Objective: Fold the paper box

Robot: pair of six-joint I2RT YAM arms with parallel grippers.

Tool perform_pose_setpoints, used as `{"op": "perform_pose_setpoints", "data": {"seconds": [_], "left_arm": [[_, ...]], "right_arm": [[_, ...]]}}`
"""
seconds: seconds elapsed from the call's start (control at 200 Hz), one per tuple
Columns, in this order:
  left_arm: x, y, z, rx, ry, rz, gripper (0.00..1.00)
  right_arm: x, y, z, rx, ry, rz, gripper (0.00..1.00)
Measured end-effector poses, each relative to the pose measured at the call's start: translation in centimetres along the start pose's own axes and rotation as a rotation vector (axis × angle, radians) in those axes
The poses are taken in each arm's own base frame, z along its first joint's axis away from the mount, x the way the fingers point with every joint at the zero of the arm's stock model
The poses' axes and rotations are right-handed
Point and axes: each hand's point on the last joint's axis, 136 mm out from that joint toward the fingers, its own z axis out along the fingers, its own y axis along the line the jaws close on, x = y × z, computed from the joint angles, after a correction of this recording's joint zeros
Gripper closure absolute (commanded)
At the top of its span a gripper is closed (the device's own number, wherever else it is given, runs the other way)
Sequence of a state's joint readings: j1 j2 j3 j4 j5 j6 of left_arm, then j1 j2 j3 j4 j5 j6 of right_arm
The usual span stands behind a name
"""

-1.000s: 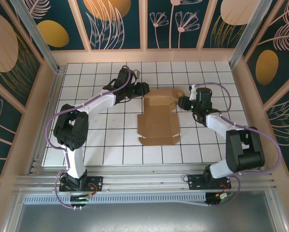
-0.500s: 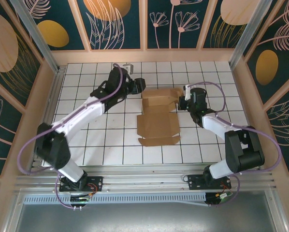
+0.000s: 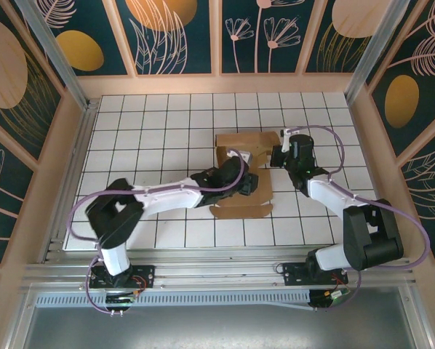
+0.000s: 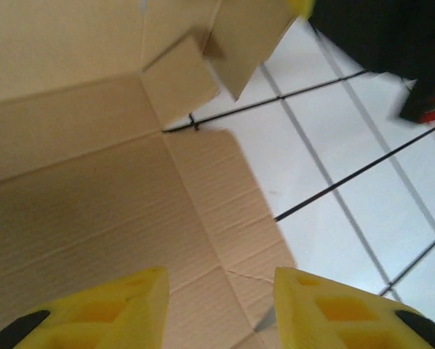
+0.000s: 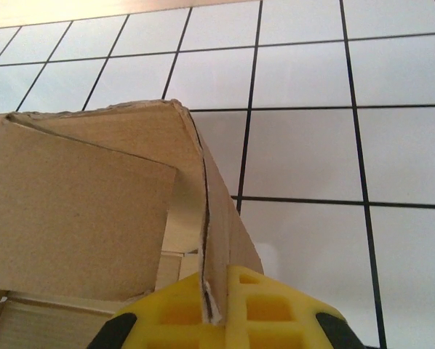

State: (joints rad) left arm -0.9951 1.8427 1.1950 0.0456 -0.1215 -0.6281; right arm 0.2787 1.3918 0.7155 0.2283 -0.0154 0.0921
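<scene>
The tan paper box (image 3: 241,144) lies in the middle of the tiled floor, with its back part folded up and its front panel flat. My left gripper (image 3: 252,183) hovers low over the flat panel near its right edge. In the left wrist view its yellow fingers (image 4: 130,302) stand open above the cardboard (image 4: 94,182), holding nothing. My right gripper (image 3: 275,155) is at the box's right back corner. In the right wrist view it (image 5: 219,302) is shut on the thin edge of an upright cardboard wall (image 5: 79,211).
The white floor (image 3: 145,138) with black grid lines is ringed by a wooden rim (image 3: 72,153). My left arm (image 3: 166,196) stretches low across the front left tiles. The black right wrist (image 4: 377,36) sits close beyond the box's corner flap.
My left arm has swung from behind the box's left back corner round to the front, its gripper now over the flat panel. The right gripper stays on the right wall.
</scene>
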Motion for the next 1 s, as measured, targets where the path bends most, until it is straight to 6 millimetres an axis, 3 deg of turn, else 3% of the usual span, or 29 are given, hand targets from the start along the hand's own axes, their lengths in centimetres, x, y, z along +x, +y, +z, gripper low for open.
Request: {"op": "perform_pose_setpoints", "data": {"seconds": [0.11, 0.28, 0.465, 0.761, 0.886, 0.996], "left_arm": [[0.8, 0.4, 2.7, -0.03, 0.027, 0.002, 0.74], [-0.5, -0.1, 5.0, -0.059, -0.001, -0.005, 0.84], [-0.4, -0.2, 6.9, -0.067, 0.001, -0.007, 0.85], [4.4, 0.6, 9.6, -0.044, 0.153, -0.007, 0.89], [4.0, 0.0, 10.2, -0.023, 0.153, -0.011, 0.89], [4.0, 0.3, 10.4, -0.023, 0.154, -0.028, 0.89]], "right_arm": [[0.5, -0.1, -0.1, 0.002, 0.009, 0.03, 0.95], [0.5, -0.1, -0.5, 0.0, 0.002, 0.071, 0.95], [0.1, 0.0, -1.0, -0.003, -0.012, 0.105, 0.96], [1.1, 0.0, -1.1, -0.001, 0.028, 0.217, 0.94], [2.2, -0.2, -0.8, 0.019, 0.084, 0.269, 0.94], [1.9, -0.1, -0.6, 0.032, 0.118, 0.323, 0.94]]}}
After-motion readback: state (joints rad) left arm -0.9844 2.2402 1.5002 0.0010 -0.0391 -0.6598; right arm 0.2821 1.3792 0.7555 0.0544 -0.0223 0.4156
